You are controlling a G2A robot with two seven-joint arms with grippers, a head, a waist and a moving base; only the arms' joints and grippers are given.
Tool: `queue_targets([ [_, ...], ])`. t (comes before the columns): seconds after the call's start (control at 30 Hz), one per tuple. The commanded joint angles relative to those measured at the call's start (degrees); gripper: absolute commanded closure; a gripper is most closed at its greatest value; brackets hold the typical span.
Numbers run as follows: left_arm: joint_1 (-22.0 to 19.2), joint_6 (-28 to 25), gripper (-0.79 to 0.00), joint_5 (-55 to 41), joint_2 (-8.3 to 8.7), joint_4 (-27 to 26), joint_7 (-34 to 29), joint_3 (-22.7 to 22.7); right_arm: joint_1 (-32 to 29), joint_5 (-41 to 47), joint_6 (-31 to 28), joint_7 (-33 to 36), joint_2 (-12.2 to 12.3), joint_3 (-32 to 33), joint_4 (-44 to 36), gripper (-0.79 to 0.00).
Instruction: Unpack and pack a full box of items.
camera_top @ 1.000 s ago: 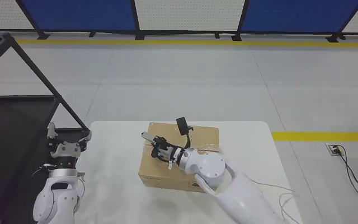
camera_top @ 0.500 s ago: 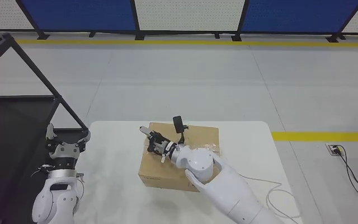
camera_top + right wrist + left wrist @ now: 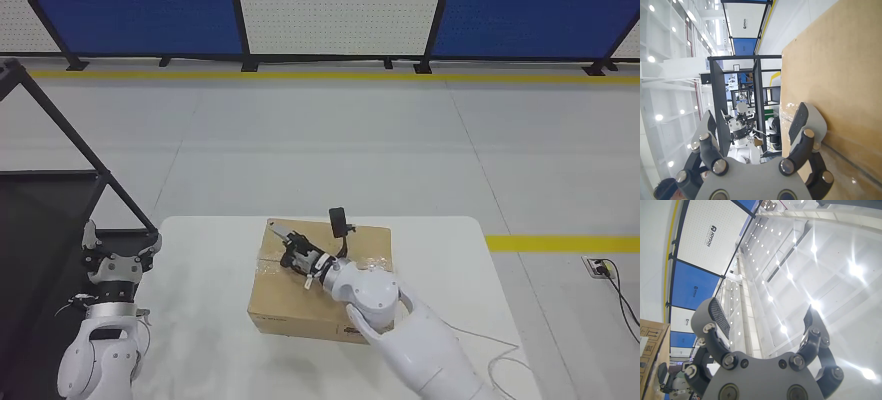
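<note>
Your right gripper (image 3: pixel 756 115) spreads wide, one finger pad (image 3: pixel 797 121) close against the taped face of the cardboard box (image 3: pixel 832 79); beyond it you see the left gripper (image 3: pixel 733 116) beside a black frame (image 3: pixel 716 91).

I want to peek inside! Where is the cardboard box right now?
In the top view the cardboard box sits in the middle of the white table, with the right gripper open over its top, toward the left side.

Glossy white rounded shells on left arm (image 3: pixel 95 355) and right arm (image 3: pixel 400 320). Same build on left gripper (image 3: pixel 762 307) and right gripper (image 3: pixel 755 113) — grey fingers (image 3: pixel 815 117), black ribbed pads (image 3: pixel 720 317), black links (image 3: pixel 715 341), silver screws (image 3: pixel 728 360).
</note>
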Motion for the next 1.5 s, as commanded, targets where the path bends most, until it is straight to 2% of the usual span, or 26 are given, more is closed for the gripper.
queue_targets([
  [0.0,0.00,0.00,-0.785,0.00,0.00,0.00,0.00,0.00,-1.77,-1.07,0.42,0.21,0.66,1.71,-2.14,-0.785],
  [0.53,0.00,0.00,-0.785,0.00,0.00,0.00,0.00,0.00,-16.55,-7.58,4.80,0.73,5.42,17.77,-18.41,-0.785],
  [0.77,0.00,0.00,-0.785,0.00,0.00,0.00,0.00,0.00,-20.86,-8.19,5.68,0.78,6.47,22.71,-21.65,-0.785],
  [1.47,0.00,0.00,-0.785,0.00,0.00,0.00,0.00,0.00,-33.58,-5.68,2.96,-2.15,8.33,34.53,-32.88,-0.785],
])
